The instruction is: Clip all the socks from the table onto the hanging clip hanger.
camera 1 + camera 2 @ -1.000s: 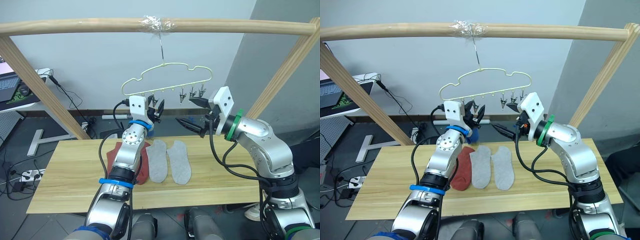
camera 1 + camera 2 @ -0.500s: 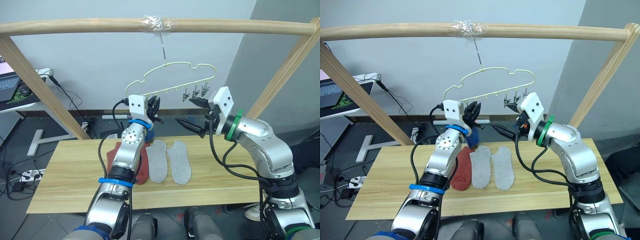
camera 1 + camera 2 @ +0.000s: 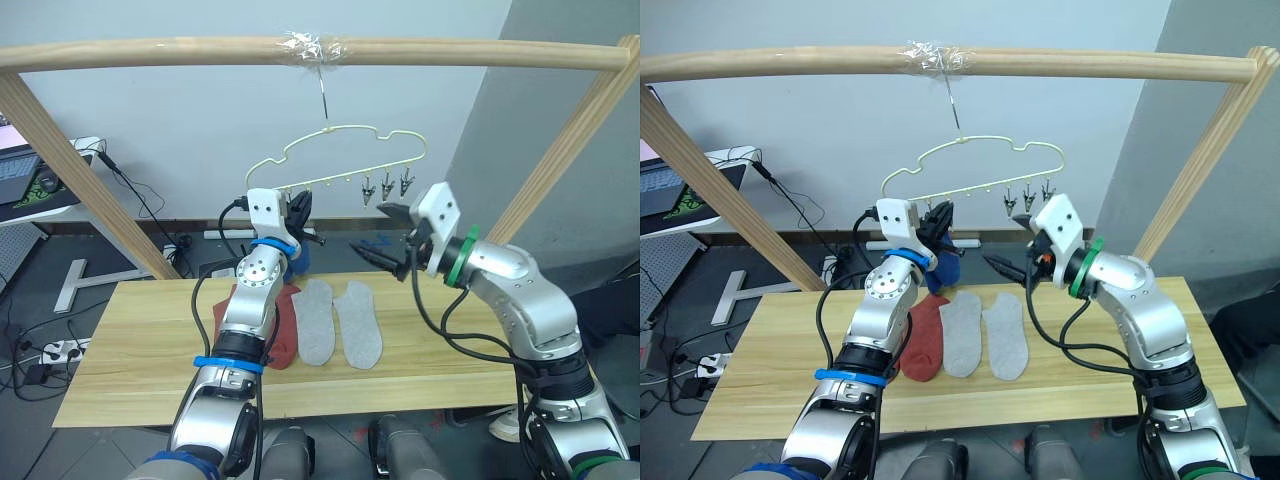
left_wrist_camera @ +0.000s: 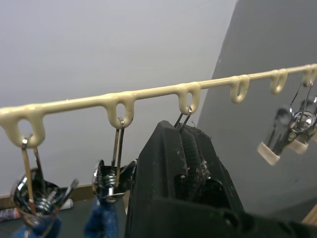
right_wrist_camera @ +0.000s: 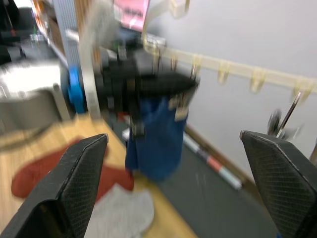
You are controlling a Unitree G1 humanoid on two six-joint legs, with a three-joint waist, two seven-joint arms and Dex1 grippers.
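My left fingers (image 4: pixel 184 163) pinch shut on a clip (image 4: pixel 182 118) under the hanger (image 3: pixel 335 160); blue socks (image 3: pixel 945 268) dangle beside them. My right fingers (image 5: pixel 270 183) gape wide, empty.

1. The clip hanger (image 3: pixel 975 165) is hung from the wooden frame bar (image 3: pixel 940 62), above the far edge of the table (image 3: pixel 770 380).
2. Four socks (image 3: pixel 965 335) are laid side by side on the table, below the clip hanger.
3. The left gripper (image 3: pixel 298 212) is raised to the left part of the clip hanger.
4. The right gripper (image 3: pixel 385 238) is held right of the left gripper, below the hanger's right clips.
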